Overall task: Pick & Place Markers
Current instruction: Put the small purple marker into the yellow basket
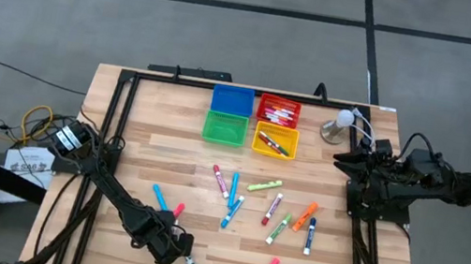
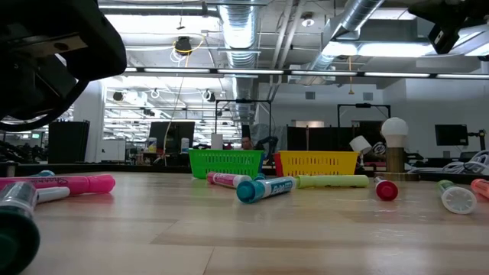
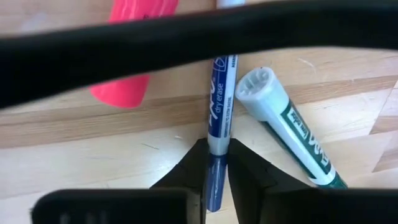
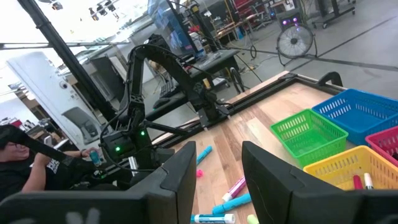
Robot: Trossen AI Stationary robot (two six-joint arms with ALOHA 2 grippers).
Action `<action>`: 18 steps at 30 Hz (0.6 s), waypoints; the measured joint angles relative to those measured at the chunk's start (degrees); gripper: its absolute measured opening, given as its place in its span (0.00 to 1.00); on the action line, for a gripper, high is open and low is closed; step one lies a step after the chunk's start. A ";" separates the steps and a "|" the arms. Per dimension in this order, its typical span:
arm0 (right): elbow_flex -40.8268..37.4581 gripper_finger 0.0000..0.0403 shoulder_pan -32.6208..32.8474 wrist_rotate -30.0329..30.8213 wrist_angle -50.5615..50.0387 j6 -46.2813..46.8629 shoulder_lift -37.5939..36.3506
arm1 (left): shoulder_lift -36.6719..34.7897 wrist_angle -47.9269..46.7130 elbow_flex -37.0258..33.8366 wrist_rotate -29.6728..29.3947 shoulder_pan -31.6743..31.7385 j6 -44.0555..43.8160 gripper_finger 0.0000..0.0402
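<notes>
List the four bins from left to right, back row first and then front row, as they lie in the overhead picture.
Back row: blue bin → red bin. Front row: green bin → yellow bin.

Coloured markers lie scattered mid-table; a blue one is pinched upright.

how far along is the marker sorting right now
Early going. Some markers already lie in the red bin and yellow bin. The left gripper has its jaws shut on a blue marker near the table's front. About a dozen loose markers remain; the right gripper waits aside.
</notes>
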 joint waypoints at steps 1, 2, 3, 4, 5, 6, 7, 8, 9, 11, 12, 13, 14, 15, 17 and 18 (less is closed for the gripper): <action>0.00 0.29 -0.01 -0.01 0.00 0.00 0.00 | -0.01 0.02 0.00 -0.03 -0.16 0.00 0.10; 0.00 0.29 0.00 -0.01 0.00 0.00 0.00 | -0.16 0.03 -0.04 -0.45 -0.26 0.00 0.09; 0.00 0.29 -0.01 -0.01 -0.01 0.00 0.00 | -0.28 0.05 -0.07 -0.90 -0.36 0.00 0.09; 0.00 0.29 0.00 -0.01 0.00 0.00 0.00 | -0.49 0.07 -0.07 -1.06 -0.43 0.00 0.09; 0.00 0.29 -0.02 -0.04 0.00 0.00 0.00 | -0.95 0.04 -0.12 -1.23 -0.52 0.00 0.09; 0.00 0.29 -0.01 -0.01 0.00 0.00 0.00 | -1.22 -0.12 -0.14 -1.67 -0.59 0.00 0.09; 0.00 0.29 0.00 -0.02 -0.02 -0.02 0.00 | -1.68 -0.33 -0.18 -1.95 -0.65 0.00 0.09; 0.00 0.29 -0.02 -0.04 -0.02 0.00 0.00 | -2.20 -1.41 -0.26 -2.10 -0.65 0.00 0.09; -0.02 0.29 -0.01 -0.07 -0.02 -0.01 0.00 | -2.57 -2.44 -0.33 -2.08 -0.67 -0.02 0.10; -0.02 0.29 0.00 -0.07 -0.11 -0.02 -0.01 | -3.39 -3.55 -0.39 -2.12 -0.69 0.00 0.09; -0.02 0.29 0.00 -0.08 -0.26 -0.02 0.00 | -3.86 -3.90 -0.41 -2.26 -0.69 -0.02 0.09; -0.02 0.29 0.00 -0.08 -0.30 -0.02 0.00 | -4.34 -3.80 -0.42 -2.39 -0.69 -0.02 0.09; -0.02 0.29 -0.01 -0.08 -0.35 -0.02 0.00 | -4.84 -3.62 -0.39 -2.48 -0.69 -0.02 0.09; -0.02 0.29 0.00 -0.08 -0.50 -0.02 0.00 | -5.35 -3.46 -0.38 -2.72 -0.69 -0.02 0.09; -0.02 0.29 0.00 -0.06 -0.96 -0.02 0.00 | -6.56 -3.41 -0.37 -3.86 -0.69 -0.02 0.10; -0.02 0.29 0.00 -0.06 -1.07 -0.02 0.00 | -7.30 -3.34 -0.35 -4.44 -0.69 0.00 0.10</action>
